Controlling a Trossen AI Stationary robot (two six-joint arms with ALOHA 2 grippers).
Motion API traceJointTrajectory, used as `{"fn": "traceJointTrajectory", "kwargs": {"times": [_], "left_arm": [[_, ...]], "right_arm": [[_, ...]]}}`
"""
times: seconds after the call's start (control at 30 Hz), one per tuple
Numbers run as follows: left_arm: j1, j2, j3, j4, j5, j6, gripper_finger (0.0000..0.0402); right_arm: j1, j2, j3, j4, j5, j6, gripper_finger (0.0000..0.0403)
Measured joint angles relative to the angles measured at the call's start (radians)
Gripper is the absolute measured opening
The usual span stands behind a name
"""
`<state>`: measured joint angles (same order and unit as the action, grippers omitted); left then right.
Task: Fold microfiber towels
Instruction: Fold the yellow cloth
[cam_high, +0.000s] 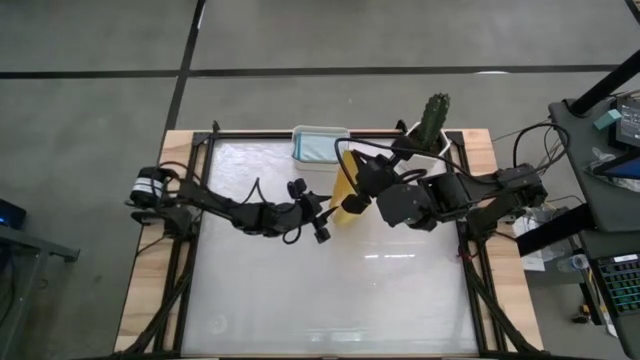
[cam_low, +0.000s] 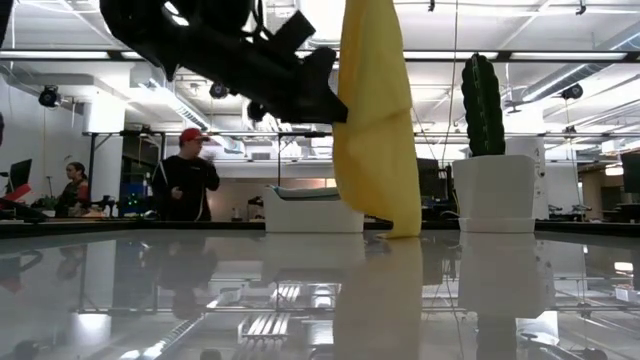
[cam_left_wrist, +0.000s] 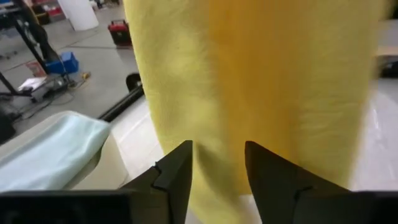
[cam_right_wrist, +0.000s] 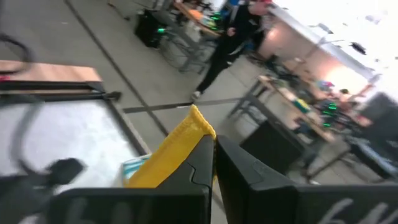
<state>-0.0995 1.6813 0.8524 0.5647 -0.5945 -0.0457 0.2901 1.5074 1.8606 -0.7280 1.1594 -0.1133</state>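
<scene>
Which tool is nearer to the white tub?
Left. The right tool holds the yellow towel up high above the table; the left tool is lower and nearer to the white tub.

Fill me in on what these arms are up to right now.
The right hand is shut on the top edge of a yellow microfiber towel, holding it up so it hangs down over the table. The left hand has its fingers set around the hanging cloth, partly open. A pale blue towel lies in the white tub at the far edge, beside a potted cactus.
</scene>
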Motion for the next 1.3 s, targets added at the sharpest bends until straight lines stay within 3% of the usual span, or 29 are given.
{"fn": "traceJointTrajectory", "kwargs": {"times": [0.17, 0.53, 0.73, 0.83, 0.97, 1.03, 1.2, 1.3], "left_arm": [[0.017, 0.042, 0.000, -0.001, -0.002, -0.015, 0.0121], [0.015, 0.105, -0.005, -0.088, 0.021, -0.106, 0.0115], [0.007, 0.086, -0.008, -0.184, 0.047, -0.077, 0.0012], [-0.003, 0.028, -0.007, -0.263, 0.065, -0.046, 0.0002], [-0.035, -0.128, 0.008, -0.504, 0.071, 0.003, 0.0000], [-0.052, -0.229, 0.032, -0.657, 0.104, 0.007, 0.0000], [-0.066, -0.447, 0.120, -1.007, 0.324, -0.015, 0.0000], [-0.068, -0.539, 0.170, -1.126, 0.362, 0.004, 0.0000]], "right_arm": [[0.000, 0.000, 0.000, 0.000, -0.089, 0.020, 0.0008], [0.000, -0.001, 0.010, -0.002, -0.087, 0.024, 0.0008], [0.016, -0.002, 0.012, -0.029, -0.087, 0.033, 0.0008], [0.030, -0.002, 0.012, -0.080, -0.088, 0.072, 0.0008], [0.054, -0.013, 0.012, -0.234, -0.123, 0.178, 0.0008], [0.063, -0.025, 0.012, -0.321, -0.198, 0.251, 0.0008], [0.075, -0.045, 0.010, -0.463, -0.434, 0.362, 0.0008], [0.079, -0.049, 0.002, -0.516, -0.545, 0.373, 0.0008]]}}
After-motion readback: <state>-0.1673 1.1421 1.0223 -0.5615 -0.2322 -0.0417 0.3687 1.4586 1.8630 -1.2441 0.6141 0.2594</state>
